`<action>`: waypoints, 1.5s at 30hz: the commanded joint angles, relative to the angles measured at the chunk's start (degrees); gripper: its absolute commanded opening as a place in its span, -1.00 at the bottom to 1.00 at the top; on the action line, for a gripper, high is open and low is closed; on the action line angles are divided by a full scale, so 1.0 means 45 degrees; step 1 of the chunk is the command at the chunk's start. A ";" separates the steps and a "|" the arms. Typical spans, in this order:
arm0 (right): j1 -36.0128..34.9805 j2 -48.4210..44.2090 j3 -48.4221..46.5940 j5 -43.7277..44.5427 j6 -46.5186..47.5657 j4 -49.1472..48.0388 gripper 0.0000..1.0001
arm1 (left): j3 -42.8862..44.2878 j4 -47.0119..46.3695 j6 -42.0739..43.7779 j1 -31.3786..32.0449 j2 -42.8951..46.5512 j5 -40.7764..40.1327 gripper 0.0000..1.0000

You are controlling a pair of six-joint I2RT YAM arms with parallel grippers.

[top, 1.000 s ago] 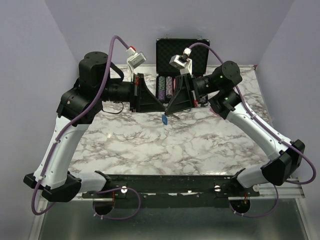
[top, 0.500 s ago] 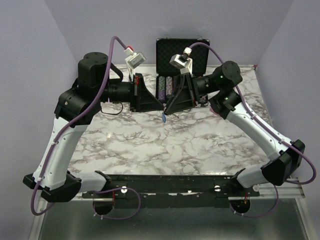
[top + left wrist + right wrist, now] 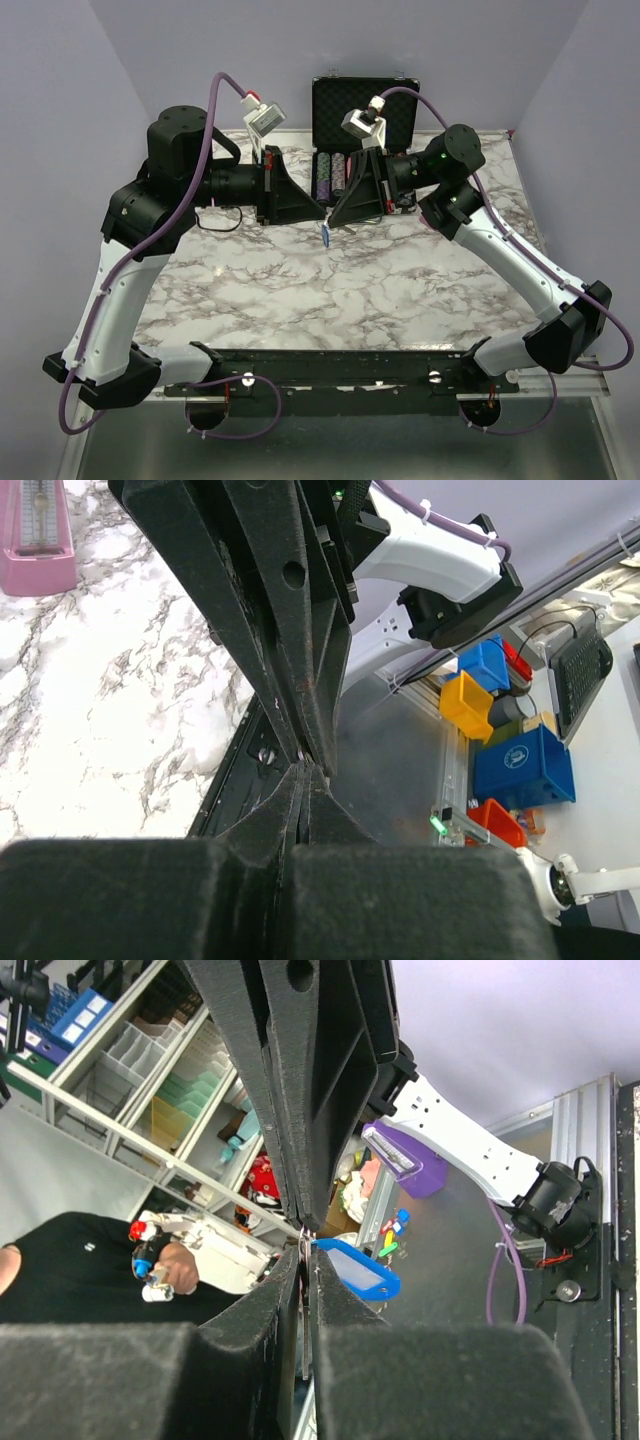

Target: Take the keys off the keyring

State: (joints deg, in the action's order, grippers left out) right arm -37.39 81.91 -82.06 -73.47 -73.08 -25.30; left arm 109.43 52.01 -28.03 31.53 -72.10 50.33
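My two grippers meet tip to tip above the middle of the table. The left gripper (image 3: 320, 215) (image 3: 303, 772) is shut, and the thin silvery keyring (image 3: 305, 1232) shows as small wire loops at its tips. The right gripper (image 3: 335, 217) (image 3: 304, 1257) is closed on a thin flat metal piece seen edge-on, which runs up to those loops. The key with its blue oval head (image 3: 358, 1271) hangs free beside the right fingertip. From above it is a small blue piece (image 3: 325, 234) dangling just under the two tips.
An open black case (image 3: 362, 105) holding chips stands at the table's back edge, right behind the grippers. A pink wedge-shaped object (image 3: 38, 540) lies on the marble. A thin black cable (image 3: 222, 223) loops on the table under the left arm.
The joined tips and the dangling blue key have stayed almost in place. The left arm's shoulder and elbow have swung a little leftward.
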 commanded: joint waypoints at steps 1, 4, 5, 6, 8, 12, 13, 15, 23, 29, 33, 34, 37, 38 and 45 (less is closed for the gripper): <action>-0.0012 -0.0312 0.0111 0.0292 0.0068 0.0017 -0.77 | 0.0253 -0.0034 -0.0157 0.0044 0.0357 -0.0421 -1.00; -0.0032 -0.0351 0.0150 0.0350 0.0068 0.0017 -0.83 | 0.0273 -0.0054 -0.0255 0.0044 0.0454 -0.0558 -1.00; 0.0007 -0.0370 0.0111 0.0351 0.0068 0.0017 -0.85 | 0.0253 -0.0073 -0.0313 0.0044 0.0474 -0.0636 -1.00; -0.0012 -0.0351 0.0111 0.0370 0.0068 0.0036 -0.87 | 0.0253 -0.0112 -0.0372 0.0044 0.0513 -0.0714 -1.00; -0.0012 -0.0409 0.0111 0.0390 0.0068 0.0056 -0.88 | 0.0176 -0.0209 -0.0586 0.0044 0.0591 -0.0987 -1.00; -0.0012 -0.0448 0.0130 0.0506 0.0068 0.0075 -0.88 | -0.0312 -0.0755 -0.1210 0.0044 0.0942 -0.1669 -1.00; -0.0012 -0.0448 0.0131 0.0565 0.0068 0.0075 -0.89 | -0.0468 -0.0873 -0.1348 0.0044 0.1040 -0.1826 -1.00; -0.0012 -0.0448 0.0131 0.0643 0.0087 0.0095 -0.89 | -0.0703 -0.1107 -0.1602 0.0044 0.1255 -0.2178 -1.00; -0.0012 -0.0526 0.0345 0.1131 0.0126 0.0153 -0.90 | -0.1816 -0.2025 -0.2383 0.0044 0.1939 -0.2804 -1.00; -0.0012 -0.0546 0.0326 0.1113 0.0146 0.0173 -0.99 | -0.1975 -0.2223 -0.2405 0.0044 0.1998 -0.2297 -1.00; -0.0012 -0.0584 0.0267 0.0781 0.0126 0.0192 -0.99 | -0.1098 -0.1384 -0.1683 0.0025 0.1706 -0.2161 -0.04; -0.0012 -0.0585 0.0229 0.0684 0.0126 0.0212 -0.99 | -0.0862 -0.1130 -0.1507 0.0025 0.1608 -0.2063 0.07; -0.0012 -0.0682 0.0228 0.0546 0.0146 0.0290 -0.99 | -0.0217 -0.0465 -0.1018 -0.0014 0.1237 -0.1634 0.21; -0.0012 -0.0682 0.0267 0.0527 0.0146 0.0290 -0.99 | -0.0158 -0.0348 -0.0920 -0.0034 0.1139 -0.1381 0.21; -0.0012 -0.0819 0.0267 0.0527 0.0146 0.0329 -0.99 | -0.0508 -0.0171 -0.0568 -0.0034 0.0943 -0.0189 0.04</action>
State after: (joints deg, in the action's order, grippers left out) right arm -37.39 79.79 -80.79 -69.71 -73.01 -24.10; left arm 107.85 49.47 -32.99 31.57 -67.46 44.66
